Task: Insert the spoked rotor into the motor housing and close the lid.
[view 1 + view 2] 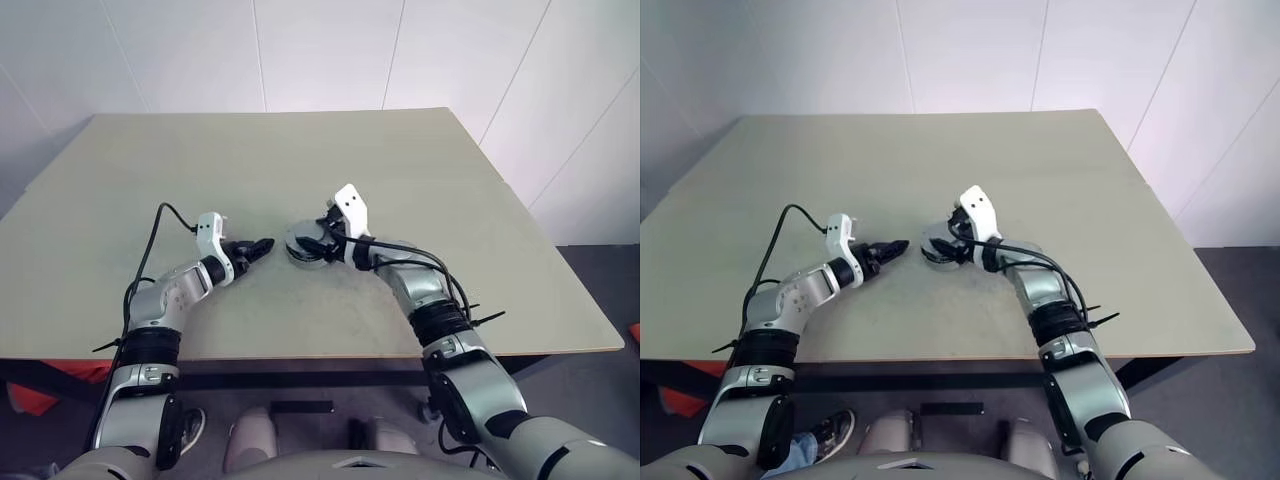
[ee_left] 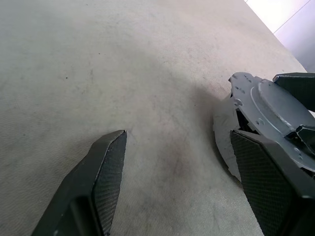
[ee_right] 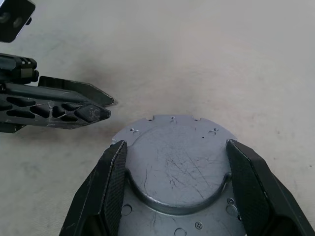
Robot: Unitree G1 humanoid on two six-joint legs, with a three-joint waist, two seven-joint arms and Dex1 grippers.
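Nearest you, low in the left eye view, your two arms reach up onto the tabletop point(image 1: 420, 180). Your left gripper point(image 1: 262, 246) sits left of centre, pointing toward the middle of the frame. In the left wrist view its fingers point(image 2: 101, 177) stand well apart with bare tabletop between them, holding nothing.

Just right of it, near the middle of the frame, your right gripper point(image 1: 322, 244) is at the lid point(image 3: 174, 162). The right wrist view shows the lid plain grey face up, scratched, with small screw holes round its notched edge and a raised round centre. Your right gripper's two fingers stand wide, one on each side of that raised centre. The pads press on it.

The lid lies on top of the motor housing point(image 1: 303, 252), seen as a light grey round body under the grey disc, resting on the tabletop. The tip of the left gripper lies near the lid's edge, apart from it.

Beyond them the tabletop runs on to the white wall point(image 1: 320, 50).
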